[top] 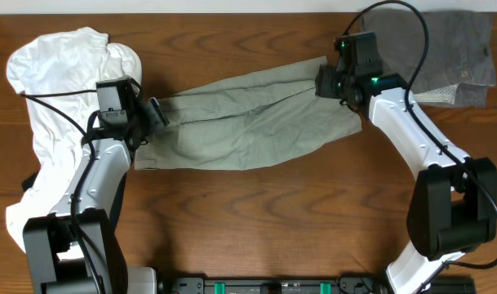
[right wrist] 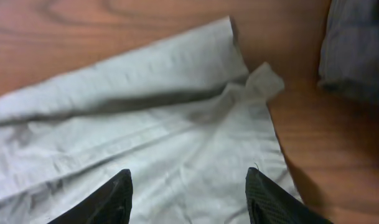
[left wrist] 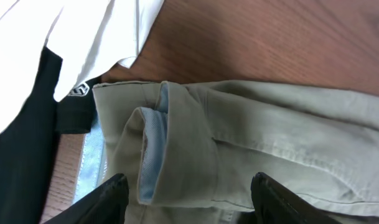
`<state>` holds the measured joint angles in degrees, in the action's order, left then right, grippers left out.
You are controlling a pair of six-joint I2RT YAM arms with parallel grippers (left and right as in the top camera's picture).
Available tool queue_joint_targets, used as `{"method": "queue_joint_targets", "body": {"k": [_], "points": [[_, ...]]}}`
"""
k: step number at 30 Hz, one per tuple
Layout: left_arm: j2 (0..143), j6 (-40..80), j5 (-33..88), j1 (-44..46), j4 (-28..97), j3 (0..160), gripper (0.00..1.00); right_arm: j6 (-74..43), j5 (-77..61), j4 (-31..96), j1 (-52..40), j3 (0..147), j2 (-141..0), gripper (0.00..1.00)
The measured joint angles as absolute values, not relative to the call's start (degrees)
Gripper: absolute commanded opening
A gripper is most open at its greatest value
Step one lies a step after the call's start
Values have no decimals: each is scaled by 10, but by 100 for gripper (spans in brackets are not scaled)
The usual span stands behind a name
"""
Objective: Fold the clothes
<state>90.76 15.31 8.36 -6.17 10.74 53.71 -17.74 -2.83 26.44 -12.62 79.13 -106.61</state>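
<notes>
The khaki shorts [top: 248, 122] lie flat on the bench [top: 256, 229]. Their long axis runs from one arm to the other, a little slanted. The waistband end is at the left gripper [top: 154, 114]. The leg-hem end is at the right gripper [top: 326, 79], slightly farther from the robot. So each arm is nearest to its own end of the shorts, and the middle part lies between them, free of both.

In the left wrist view the fingers [left wrist: 108, 196] stand wide apart just above the waistband, where the pale blue lining is turned outward. The cloth passes under them and is not pinched. In the right wrist view the fingers [right wrist: 111, 199] are also wide, over the hem end, and they hold nothing. One corner of the hem sticks out beyond them.

I judge that a fold across the long axis must bring one end toward the other, so the hem end would travel over the middle toward the waistband.

Beyond the waistband end lies a white T-shirt [top: 60, 90], close to the shorts, and it could be caught by the left fingers. Beyond the hem end lie darker grey shorts [top: 452, 53], near but apart. Nothing rests on the khaki cloth itself.
</notes>
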Motion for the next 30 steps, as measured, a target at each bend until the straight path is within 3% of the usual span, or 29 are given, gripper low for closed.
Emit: {"method": "queue_joint_targets", "body": {"k": [12,19,30], "points": [[995,134,71,-62,87,538,27,-171,-30,268,-126,791,-1066,57],[1002,134,71,-62,49,538,12,-169,-30,270,-126,791,-1066,57],[892,140,71,-62,22,542,10,-169,-30,270,-126,791,-1066,57]]}}
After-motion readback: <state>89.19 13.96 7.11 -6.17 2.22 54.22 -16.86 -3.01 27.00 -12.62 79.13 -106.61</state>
